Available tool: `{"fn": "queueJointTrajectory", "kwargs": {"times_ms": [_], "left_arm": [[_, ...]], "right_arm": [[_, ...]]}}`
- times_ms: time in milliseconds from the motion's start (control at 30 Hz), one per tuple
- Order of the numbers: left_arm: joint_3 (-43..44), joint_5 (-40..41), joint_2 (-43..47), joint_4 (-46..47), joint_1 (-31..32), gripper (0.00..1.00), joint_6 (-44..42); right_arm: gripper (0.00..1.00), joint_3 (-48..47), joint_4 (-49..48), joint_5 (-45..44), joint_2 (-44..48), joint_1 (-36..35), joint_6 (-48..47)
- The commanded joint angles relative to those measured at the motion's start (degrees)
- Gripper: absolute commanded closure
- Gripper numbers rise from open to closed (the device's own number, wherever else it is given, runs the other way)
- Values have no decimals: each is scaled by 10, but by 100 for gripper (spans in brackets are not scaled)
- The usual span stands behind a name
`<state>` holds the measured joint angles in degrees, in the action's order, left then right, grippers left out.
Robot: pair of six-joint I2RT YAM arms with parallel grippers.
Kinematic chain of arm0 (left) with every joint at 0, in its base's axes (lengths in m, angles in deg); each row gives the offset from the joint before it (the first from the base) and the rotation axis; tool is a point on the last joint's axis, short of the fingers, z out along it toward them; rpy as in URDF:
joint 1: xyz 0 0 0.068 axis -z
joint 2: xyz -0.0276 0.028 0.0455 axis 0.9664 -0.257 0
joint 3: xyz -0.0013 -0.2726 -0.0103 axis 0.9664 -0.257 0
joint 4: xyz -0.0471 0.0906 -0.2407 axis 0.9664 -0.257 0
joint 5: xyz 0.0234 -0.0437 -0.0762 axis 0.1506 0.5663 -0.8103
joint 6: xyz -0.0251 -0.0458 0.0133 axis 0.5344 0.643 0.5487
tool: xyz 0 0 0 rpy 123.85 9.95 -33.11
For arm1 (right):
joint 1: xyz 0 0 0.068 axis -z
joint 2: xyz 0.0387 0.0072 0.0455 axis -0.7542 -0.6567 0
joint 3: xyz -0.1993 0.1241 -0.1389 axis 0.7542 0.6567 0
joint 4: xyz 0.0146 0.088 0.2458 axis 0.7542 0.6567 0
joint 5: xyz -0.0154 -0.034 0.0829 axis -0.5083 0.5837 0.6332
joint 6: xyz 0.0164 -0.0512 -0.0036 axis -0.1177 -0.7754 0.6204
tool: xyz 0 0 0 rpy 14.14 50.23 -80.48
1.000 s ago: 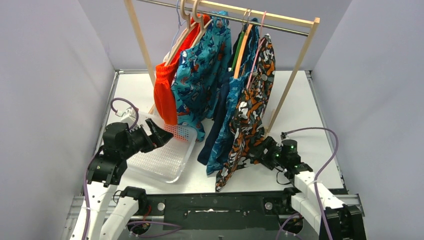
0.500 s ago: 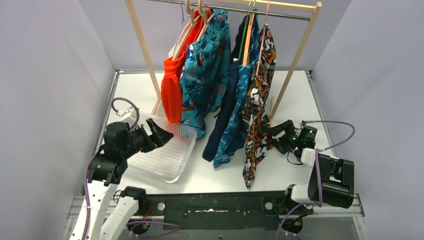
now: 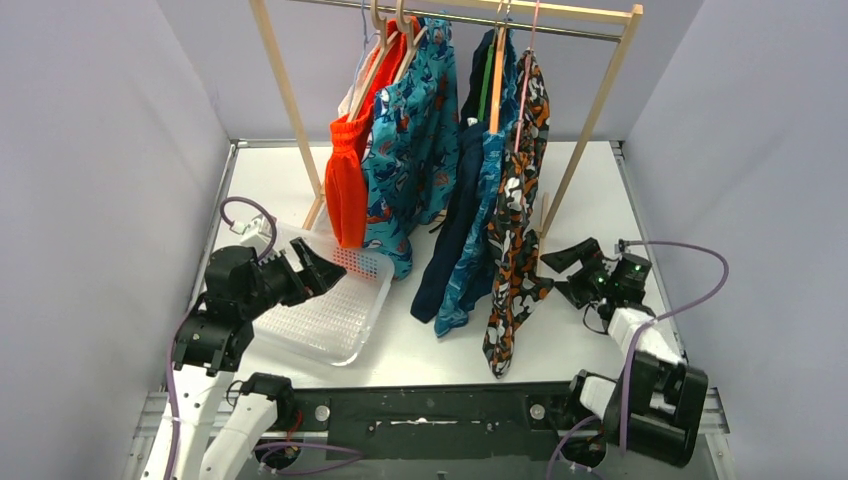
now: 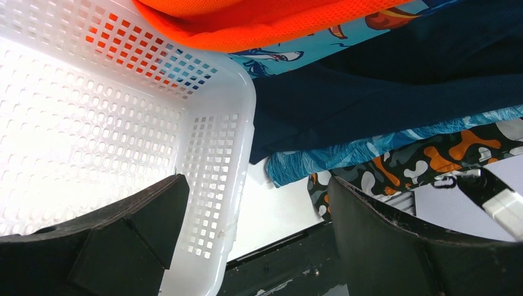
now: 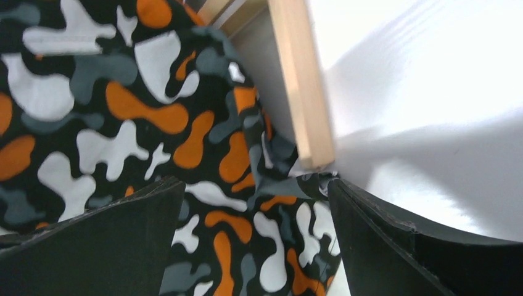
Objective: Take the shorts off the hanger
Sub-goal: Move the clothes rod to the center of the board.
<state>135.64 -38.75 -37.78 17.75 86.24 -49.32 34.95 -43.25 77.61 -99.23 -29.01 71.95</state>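
Observation:
Several shorts hang on hangers from a wooden rack: bright orange (image 3: 347,180), teal shark print (image 3: 408,150), navy (image 3: 452,225), blue patterned (image 3: 477,240) and orange-black-white camouflage (image 3: 514,220). The camouflage pair fills about the left half of the right wrist view (image 5: 123,111), hanging free. My right gripper (image 3: 566,272) is open and empty, just right of the camouflage shorts' lower part. My left gripper (image 3: 310,268) is open and empty, above the white basket (image 3: 335,320). The left wrist view shows the orange (image 4: 259,24), navy (image 4: 382,86), blue (image 4: 345,157) and camouflage (image 4: 432,160) hems.
The perforated white basket (image 4: 222,135) lies on the table at the left under the orange shorts. The rack's wooden right leg (image 3: 585,135) slants down to the table beside the camouflage shorts; its foot shows in the right wrist view (image 5: 302,86). Grey walls close both sides.
My right gripper has let go of the camouflage shorts and drawn back to the right, now open. The shorts have swung back to hang straight. The left arm has not moved.

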Motion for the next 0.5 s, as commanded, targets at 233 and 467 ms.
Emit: {"fn": "queueJointTrajectory", "kwargs": {"times_ms": [233,467], "left_arm": [[7,-9,-19,49,-2,16,5],[13,-15,-16,30,-3,16,5]], "right_arm": [[6,68,-58,2,85,-97,136],[8,5,-191,-11,-112,-83,142]]}}
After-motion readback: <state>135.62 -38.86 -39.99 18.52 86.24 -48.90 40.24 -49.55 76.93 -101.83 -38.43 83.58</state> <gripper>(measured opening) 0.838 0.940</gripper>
